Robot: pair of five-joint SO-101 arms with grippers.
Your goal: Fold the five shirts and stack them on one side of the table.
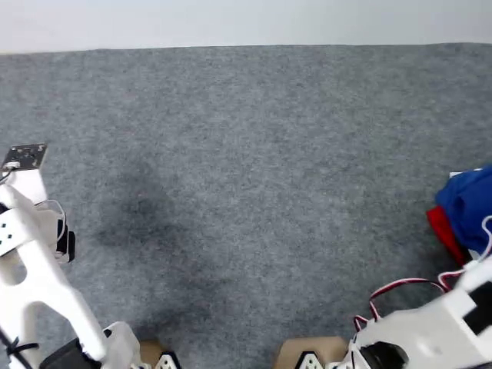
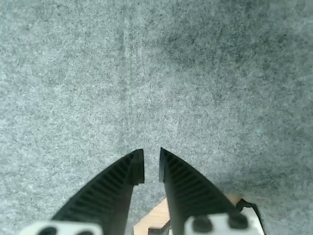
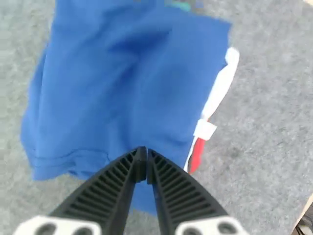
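A blue shirt [image 3: 127,83] lies on top of a pile, with a white shirt [image 3: 222,83] and a red shirt [image 3: 195,154] peeking out under one edge. In the high view the blue shirt [image 1: 470,204] and the red shirt [image 1: 444,231] sit at the table's right edge. My right gripper [image 3: 143,159] hangs just over the blue shirt's hem, fingers shut tip to tip, with no cloth visibly pinched. Over bare grey mat, my left gripper [image 2: 150,159] is open by a narrow gap and holds nothing.
Grey felt mat [image 1: 254,154] covers the table up to the pale back wall. The left arm [image 1: 31,261] stands at the near left and the right arm [image 1: 430,330] at the near right. A wooden base [image 2: 151,220] shows below the left gripper.
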